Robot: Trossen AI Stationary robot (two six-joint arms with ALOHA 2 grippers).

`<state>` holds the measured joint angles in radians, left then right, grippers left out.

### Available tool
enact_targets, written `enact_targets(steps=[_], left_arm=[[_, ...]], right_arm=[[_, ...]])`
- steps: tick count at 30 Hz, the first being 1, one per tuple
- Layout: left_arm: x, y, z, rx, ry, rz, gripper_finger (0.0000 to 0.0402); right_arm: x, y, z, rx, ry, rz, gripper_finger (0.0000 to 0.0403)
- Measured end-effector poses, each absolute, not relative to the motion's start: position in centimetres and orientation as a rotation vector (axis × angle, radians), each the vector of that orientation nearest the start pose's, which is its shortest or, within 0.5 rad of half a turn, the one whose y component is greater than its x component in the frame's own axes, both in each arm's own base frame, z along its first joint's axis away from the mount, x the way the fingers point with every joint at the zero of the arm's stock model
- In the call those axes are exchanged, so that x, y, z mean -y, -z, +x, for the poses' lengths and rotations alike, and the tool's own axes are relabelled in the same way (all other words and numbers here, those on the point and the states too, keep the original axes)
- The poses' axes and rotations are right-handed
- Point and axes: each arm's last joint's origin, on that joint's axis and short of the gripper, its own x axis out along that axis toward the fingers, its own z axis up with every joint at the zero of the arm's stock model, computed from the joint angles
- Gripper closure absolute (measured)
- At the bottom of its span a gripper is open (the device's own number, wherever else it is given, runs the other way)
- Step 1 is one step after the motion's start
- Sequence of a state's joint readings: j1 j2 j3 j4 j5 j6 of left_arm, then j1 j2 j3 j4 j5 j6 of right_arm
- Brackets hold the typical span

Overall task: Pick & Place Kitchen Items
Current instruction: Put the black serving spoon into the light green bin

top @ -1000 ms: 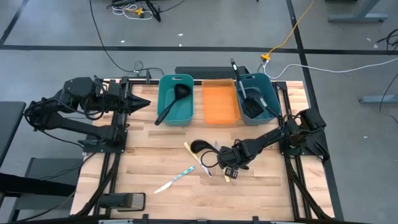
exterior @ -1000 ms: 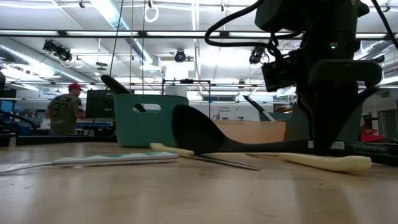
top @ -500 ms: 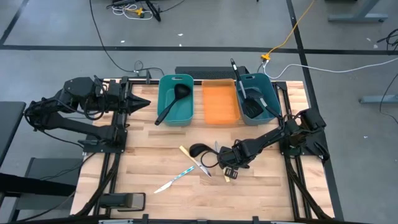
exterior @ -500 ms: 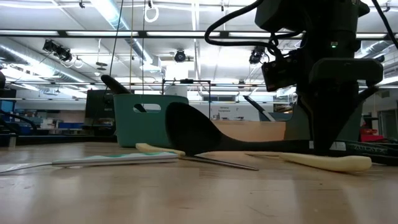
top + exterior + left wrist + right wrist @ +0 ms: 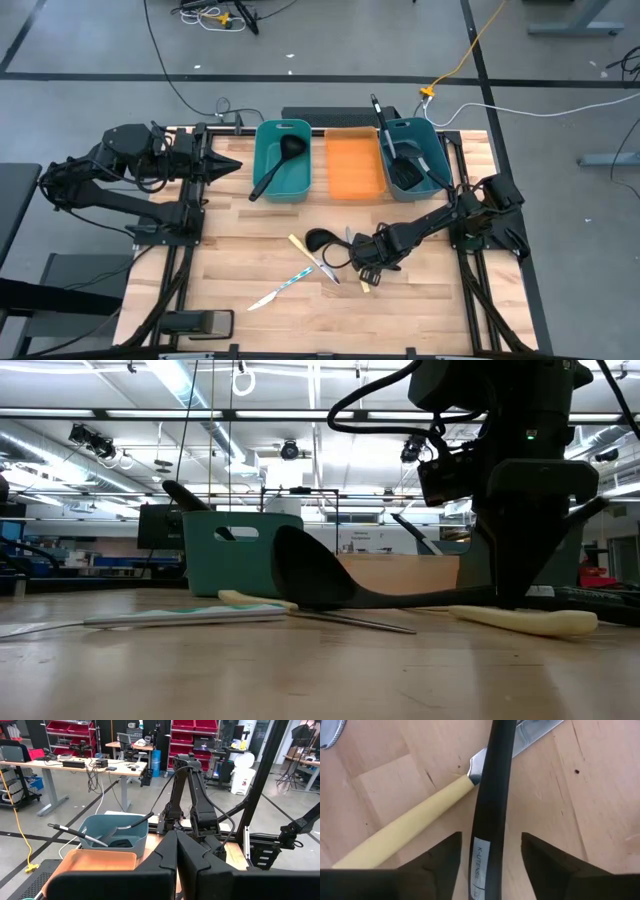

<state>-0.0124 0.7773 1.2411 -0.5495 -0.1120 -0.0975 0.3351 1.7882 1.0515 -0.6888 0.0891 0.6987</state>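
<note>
Black utensil handle (image 5: 492,795) w/ white label (image 5: 481,851): "K-UTENSIL".

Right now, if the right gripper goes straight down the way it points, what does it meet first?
Probably the black utensil handle between the right gripper fingers, which are open; the yellow-handled knife lies crossed beneath that.

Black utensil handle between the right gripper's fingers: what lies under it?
Under the black utensil handle lies a yellow-handled knife, crossing where handle meets blade. That junction is covered; the blade tip runs out of view.

Both arms (image 5: 110,175) matte black, jointed, boxy bases, black cables looped along links; fingers (image 5: 547,865) dark, blunt wedges.
</note>
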Motion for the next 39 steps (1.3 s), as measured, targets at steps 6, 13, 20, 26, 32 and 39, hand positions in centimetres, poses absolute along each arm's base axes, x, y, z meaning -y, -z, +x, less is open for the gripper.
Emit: enact_targets(steps=[6,13,20,26,32,39], left_arm=[[-0.2,-44.4,12.0,-0.081,-0.104,-0.092,0.0399],[-0.2,-44.4,12.0,-0.081,-0.104,-0.093,0.0399],[-0.2,-44.4,12.0,-0.08,-0.104,-0.095,0.0399],[-0.2,-44.4,12.0,-0.08,-0.108,-0.105,0.0399],[-0.2,-44.4,12.0,-0.079,-0.112,-0.105,0.0398],[-0.2,-44.4,12.0,-0.079,-0.112,-0.105,0.0399]], right_arm=[[-10.1,-14.6,29.7,-1.37,0.283,0.283,0.0154],[-10.0,-13.3,29.3,-1.337,0.285,0.36,0.0142],[-9.9,-13.0,28.8,-1.375,0.257,0.315,0.0142],[-9.9,-13.0,28.8,-1.381,0.251,0.309,0.0142],[-9.8,-12.9,28.8,-1.385,0.25,0.308,0.0153],[-9.8,-12.9,28.7,-1.392,0.248,0.31,0.0192]])
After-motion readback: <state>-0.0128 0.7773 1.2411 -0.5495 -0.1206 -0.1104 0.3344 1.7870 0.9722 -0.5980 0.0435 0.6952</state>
